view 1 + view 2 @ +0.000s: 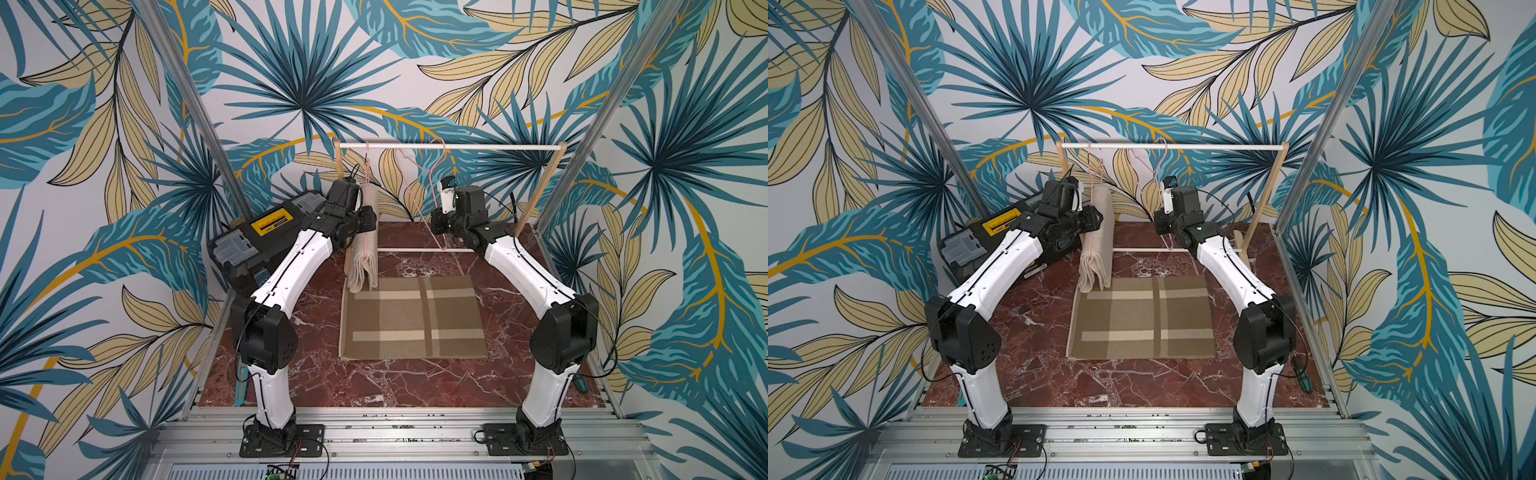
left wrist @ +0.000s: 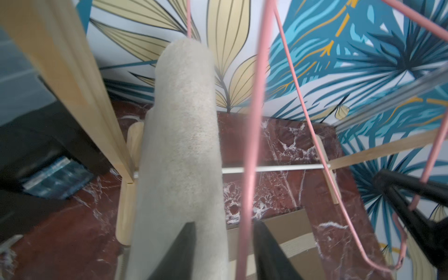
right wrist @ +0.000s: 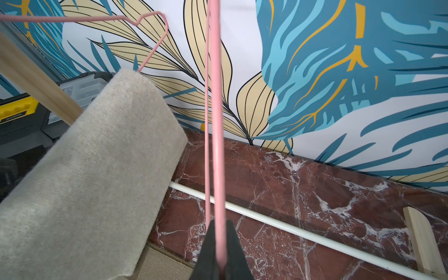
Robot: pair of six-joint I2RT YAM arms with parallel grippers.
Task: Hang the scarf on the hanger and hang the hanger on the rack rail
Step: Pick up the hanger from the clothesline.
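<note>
Two pink wire hangers hang from the rack's white top rod (image 1: 449, 146). The beige scarf (image 1: 365, 257) (image 1: 1098, 249) is folded over the left hanger (image 1: 368, 166) (image 1: 1090, 166) and hangs down to the mat. My left gripper (image 2: 225, 225) is open right beside the scarf (image 2: 179, 145). One finger lies against the cloth, and a pink wire (image 2: 252, 135) runs free between the fingers. My right gripper (image 3: 219, 223) is shut on a wire of the second, bare hanger (image 1: 434, 195) (image 3: 215, 121), to the right of the scarf (image 3: 97, 169).
A plaid mat (image 1: 411, 320) lies on the marble table (image 1: 374, 382) in front of the wooden rack, whose low cross rod (image 1: 415, 249) runs near the floor. A black and yellow toolbox (image 1: 257, 245) sits at the back left. Aluminium posts (image 1: 590, 124) flank the workspace.
</note>
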